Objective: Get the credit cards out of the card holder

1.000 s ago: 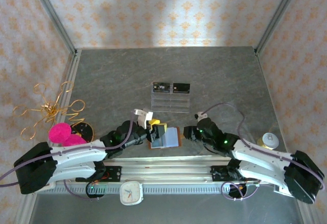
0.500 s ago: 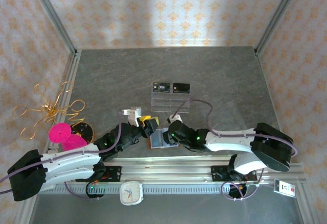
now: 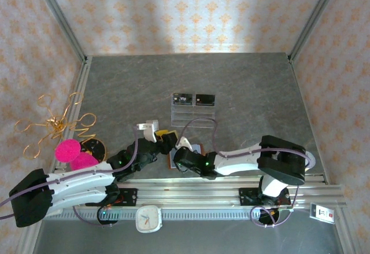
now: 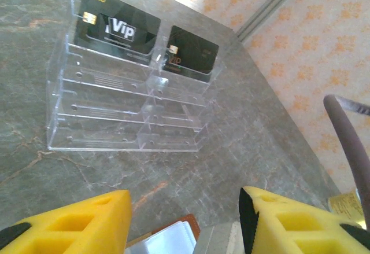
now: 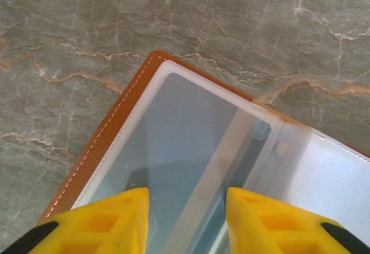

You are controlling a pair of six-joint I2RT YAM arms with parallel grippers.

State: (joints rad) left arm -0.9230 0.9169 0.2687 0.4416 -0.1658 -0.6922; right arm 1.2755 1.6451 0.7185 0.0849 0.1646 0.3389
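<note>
card holder (image 5: 113, 128) looks floppy, plastic slick; I'd pinch at pocket mouth | left gripper (image 4: 185, 212) part-open, empty | right gripper (image 5: 186, 210) narrower, empty

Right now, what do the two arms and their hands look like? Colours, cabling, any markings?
The left arm and right arm match: white shells on the long links, black joints and bases. A greyish-purple cable loops loosely along each. Small green lights glow near the wrists. The left hand and right hand have blocky yellow fingers with recessed pockets. No markings legible.
</note>
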